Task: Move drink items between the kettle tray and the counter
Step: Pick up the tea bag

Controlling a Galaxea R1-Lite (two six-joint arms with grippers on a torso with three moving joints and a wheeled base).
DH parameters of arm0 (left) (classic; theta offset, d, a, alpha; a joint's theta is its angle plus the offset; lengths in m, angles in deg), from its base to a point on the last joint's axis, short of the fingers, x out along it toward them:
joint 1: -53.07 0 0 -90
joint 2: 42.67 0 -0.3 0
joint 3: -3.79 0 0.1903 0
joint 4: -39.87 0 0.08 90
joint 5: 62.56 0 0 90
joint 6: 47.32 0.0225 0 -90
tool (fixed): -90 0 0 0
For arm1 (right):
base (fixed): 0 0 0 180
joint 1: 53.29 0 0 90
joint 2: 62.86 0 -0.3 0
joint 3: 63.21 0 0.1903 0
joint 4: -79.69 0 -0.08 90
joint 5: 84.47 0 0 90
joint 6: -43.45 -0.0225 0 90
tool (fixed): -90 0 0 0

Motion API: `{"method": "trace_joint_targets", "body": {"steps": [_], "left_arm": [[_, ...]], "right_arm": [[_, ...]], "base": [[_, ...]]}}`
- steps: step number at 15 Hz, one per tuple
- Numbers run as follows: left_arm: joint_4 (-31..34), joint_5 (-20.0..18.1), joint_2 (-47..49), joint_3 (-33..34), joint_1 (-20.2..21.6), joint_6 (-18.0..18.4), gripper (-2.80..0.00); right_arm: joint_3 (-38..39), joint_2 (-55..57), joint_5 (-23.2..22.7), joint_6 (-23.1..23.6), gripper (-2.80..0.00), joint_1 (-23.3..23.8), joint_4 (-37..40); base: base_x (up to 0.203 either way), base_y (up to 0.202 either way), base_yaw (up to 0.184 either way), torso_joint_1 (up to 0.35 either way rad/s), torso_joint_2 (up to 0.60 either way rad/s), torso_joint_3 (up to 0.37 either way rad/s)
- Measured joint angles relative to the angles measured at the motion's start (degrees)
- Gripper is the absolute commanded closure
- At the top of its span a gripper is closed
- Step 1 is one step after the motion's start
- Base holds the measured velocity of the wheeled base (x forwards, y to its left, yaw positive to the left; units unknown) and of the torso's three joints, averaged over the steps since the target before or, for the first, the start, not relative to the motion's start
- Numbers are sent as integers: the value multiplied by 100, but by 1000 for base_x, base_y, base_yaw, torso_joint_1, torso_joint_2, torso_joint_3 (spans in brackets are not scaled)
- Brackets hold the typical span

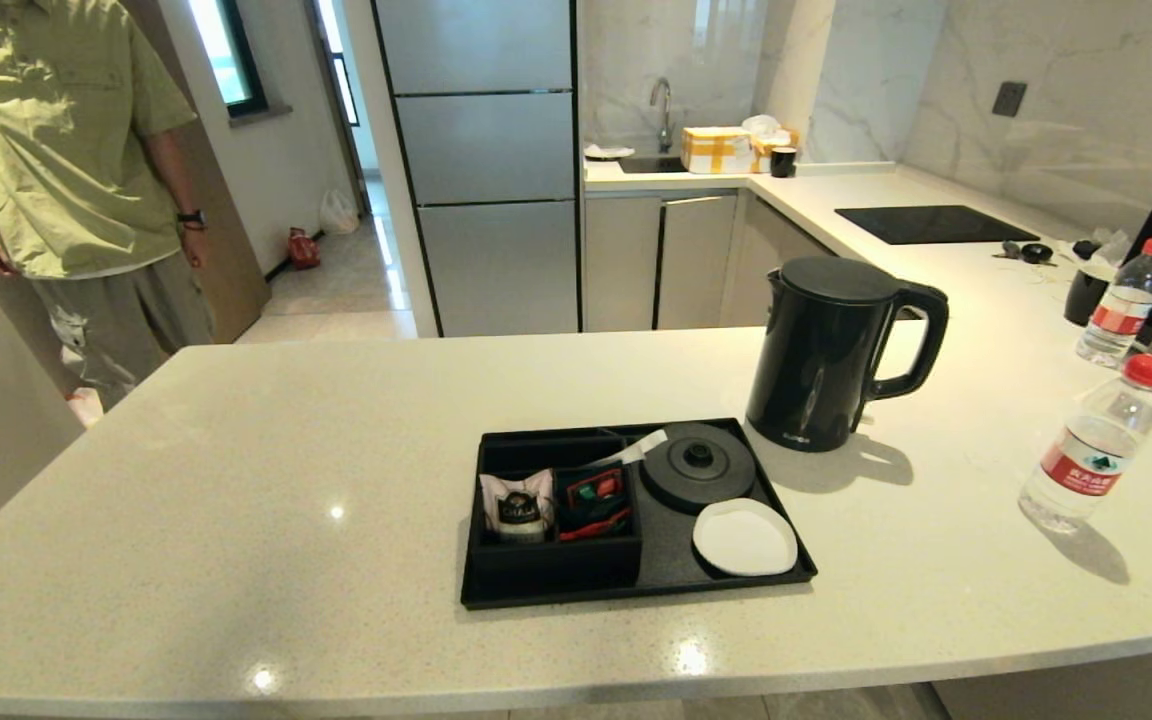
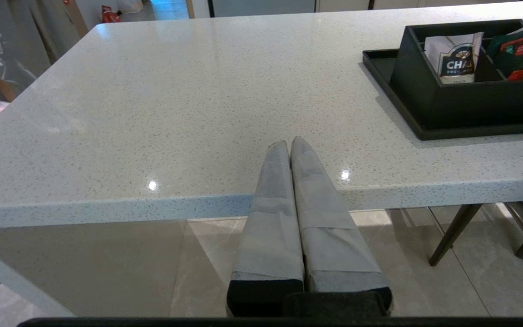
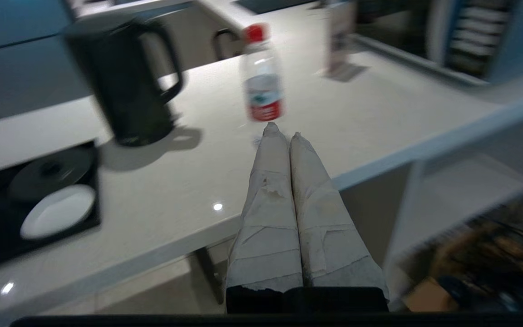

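Left gripper (image 2: 288, 143) pinched closed, empty, off the worktop's (image 1: 236, 450) front edge. Kettle tray (image 1: 636, 590) near front edge, centre; pink-and-black sachet (image 1: 516, 505) in its front-left compartment, round base (image 1: 698, 467) bare. Kettle (image 1: 821, 350) on worktop at tray's back-right corner. 2 water bottles (image 1: 1091, 450) toward right edge. Right gripper (image 3: 282, 131) apparently closed, empty; view blurred.

Left end effector (image 2: 290, 141) fingers pressed together, empty, level, at bench (image 2: 152, 113) front edge. Right end effector (image 3: 283, 129) same: fingers together, empty.
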Motion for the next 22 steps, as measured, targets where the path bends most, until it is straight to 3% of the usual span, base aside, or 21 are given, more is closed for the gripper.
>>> {"method": "trace_joint_targets", "body": {"steps": [2, 4, 5, 7, 8, 13, 15, 18, 20, 22], "left_arm": [[1, 2, 0, 0, 0, -2, 0], [1, 0, 0, 0, 0, 0, 0], [1, 2, 0, 0, 0, 0, 0], [1, 0, 0, 0, 0, 0, 0], [-2, 0, 0, 0, 0, -1, 0], [1, 0, 0, 0, 0, -2, 0], [43, -32, 2, -1, 0, 92, 0], [73, -124, 0, -12, 0, 533, 0], [251, -78, 4, -77, 0, 329, 0], [381, -87, 43, -138, 0, 530, 0]], "right_arm": [[1388, -182, -706, 282, 0, 22, -1279], [2292, -264, -1202, 553, 0, 37, -2344], [2462, -285, -1505, 631, 0, 44, -2518], [2548, -297, -1884, 672, 0, 50, -2054], [2545, -302, -1912, 670, 0, 54, -1773], [2588, -304, -1912, 598, 0, 53, -1921], [2592, -304, -1912, 598, 0, 53, -1922], [2595, -304, -1910, 598, 0, 54, -1922], [2595, -304, -1912, 598, 0, 52, -1922], [2597, -304, -1912, 597, 0, 52, -1922]], "base": [[0, 0, 0, 0, 0, 0], [0, 0, 0, 0, 0, 0], [0, 0, 0, 0, 0, 0], [0, 0, 0, 0, 0, 0], [0, 0, 0, 0, 0, 0], [0, 0, 0, 0, 0, 0], [0, 0, 0, 0, 0, 0], [0, 0, 0, 0, 0, 0], [0, 0, 0, 0, 0, 0], [0, 0, 0, 0, 0, 0]]}}
